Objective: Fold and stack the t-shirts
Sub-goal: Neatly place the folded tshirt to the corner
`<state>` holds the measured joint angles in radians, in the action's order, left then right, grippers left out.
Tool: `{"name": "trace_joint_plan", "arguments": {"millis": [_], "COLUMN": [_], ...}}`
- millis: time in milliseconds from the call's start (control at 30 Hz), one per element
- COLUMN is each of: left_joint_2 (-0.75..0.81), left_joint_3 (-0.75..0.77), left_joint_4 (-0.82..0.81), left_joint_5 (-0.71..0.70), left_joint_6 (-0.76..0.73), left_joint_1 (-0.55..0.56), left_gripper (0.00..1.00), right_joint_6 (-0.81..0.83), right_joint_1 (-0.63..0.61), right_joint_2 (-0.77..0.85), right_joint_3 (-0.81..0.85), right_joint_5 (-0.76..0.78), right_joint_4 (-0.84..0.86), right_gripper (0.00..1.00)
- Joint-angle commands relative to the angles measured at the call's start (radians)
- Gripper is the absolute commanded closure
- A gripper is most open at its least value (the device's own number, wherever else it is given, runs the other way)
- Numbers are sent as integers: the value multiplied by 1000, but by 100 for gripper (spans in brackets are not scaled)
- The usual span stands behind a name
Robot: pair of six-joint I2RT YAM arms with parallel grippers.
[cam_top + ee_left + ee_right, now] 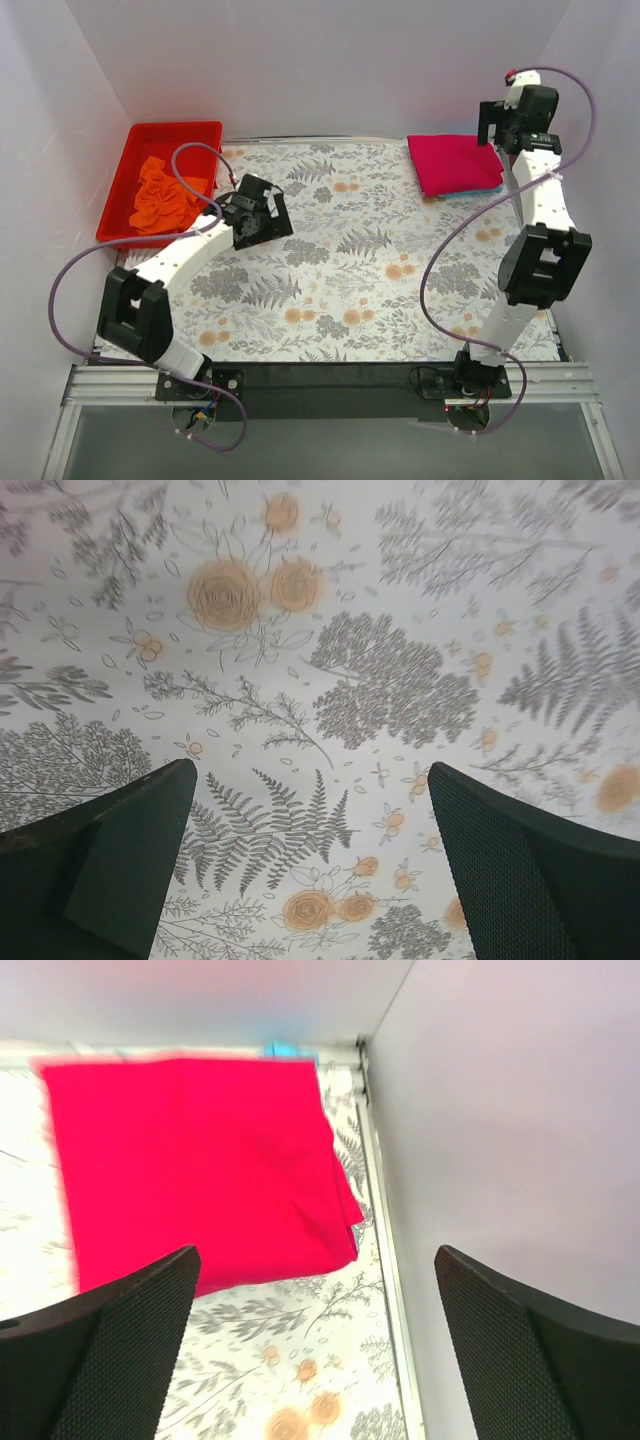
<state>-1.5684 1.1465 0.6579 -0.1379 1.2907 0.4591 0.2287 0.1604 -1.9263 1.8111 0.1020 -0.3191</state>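
Note:
A folded crimson-pink t-shirt point(455, 163) lies at the back right of the table on top of a turquoise blue one point(478, 190), of which only a thin edge shows. The right wrist view shows the pink shirt point(195, 1165) flat below, with a sliver of turquoise point(288, 1050) at its far edge. My right gripper point(497, 125) hangs open above the stack's right side, holding nothing. The orange t-shirt point(162, 195) lies crumpled in the red bin point(205, 132). My left gripper point(270, 212) is open over bare floral cloth, right of the bin.
The table carries a floral cloth point(350, 270). White walls close in the left, back and right sides; the right wall point(520, 1140) stands close beside my right gripper. The red bin sits at the back left corner.

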Motion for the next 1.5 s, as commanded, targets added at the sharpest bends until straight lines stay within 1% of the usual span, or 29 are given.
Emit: {"name": "trace_joint_plan", "arguments": {"millis": [0,67,100,133,167,200,233,267,300,333,367,433,467,533,600,667,700,833,900,1133,1467], "left_joint_2": [161,243,267,322,347,372,399,451,482,514,583,651,724,793,872,909,935,958,959,944,913], "left_joint_3": [53,53,55,53,55,58,58,59,59,55,47,10,-4,-48,-74,-109,-120,-157,-179,-202,-212], "left_joint_4": [-20,-24,-23,-21,-20,-9,-4,2,12,12,2,-46,-66,-128,-173,-195,-214,-244,-262,-285,-325], "left_joint_5": [-156,-204,-230,-277,-298,-321,-366,-388,-417,-449,-460,-470,-476,-488,-514,-549,-565,-623,-637,-620,-601], "left_joint_6": [7,-1,-1,-1,1,10,15,21,42,45,36,-23,-43,-102,-122,-125,-123,-93,-77,-19,-21], "left_joint_1": [-5,-5,-7,-7,-7,-7,-8,-7,-8,-8,-7,-8,-8,-8,-8,-8,-8,-8,-8,-8,-7], "left_gripper": [4,2,2,2,2,2,2,2,2,2,2,2,2,2,2,2,2,2,2,2,2], "right_joint_6": [-139,-158,-172,-196,-219,-223,-264,-272,-276,-281,-276,-261,-238,-236,-255,-261,-259,-233,-177,-173,-178], "right_joint_1": [5,5,7,13,13,14,13,11,5,-28,-50,-126,-145,-186,-190,-190,-190,-190,-190,-190,-188], "right_joint_2": [208,288,376,426,522,571,622,721,774,818,889,946,1002,1061,1153,1232,1254,1308,1314,1290,1293], "right_joint_3": [-47,-107,-137,-197,-232,-266,-300,-385,-425,-465,-514,-559,-603,-650,-721,-769,-798,-809,-809,-788,-799], "right_joint_5": [-33,-6,1,13,21,19,10,7,22,89,123,206,214,217,217,222,223,208,165,122,110], "right_joint_4": [-55,-78,-89,-89,-86,-86,-66,-52,-32,-11,-9,-6,-5,-1,8,34,38,60,93,117,135], "right_gripper": [10,6,2,2,2,2,2,2,2,2,2,2,2,2,2,2,2,2,2,2,2]}}
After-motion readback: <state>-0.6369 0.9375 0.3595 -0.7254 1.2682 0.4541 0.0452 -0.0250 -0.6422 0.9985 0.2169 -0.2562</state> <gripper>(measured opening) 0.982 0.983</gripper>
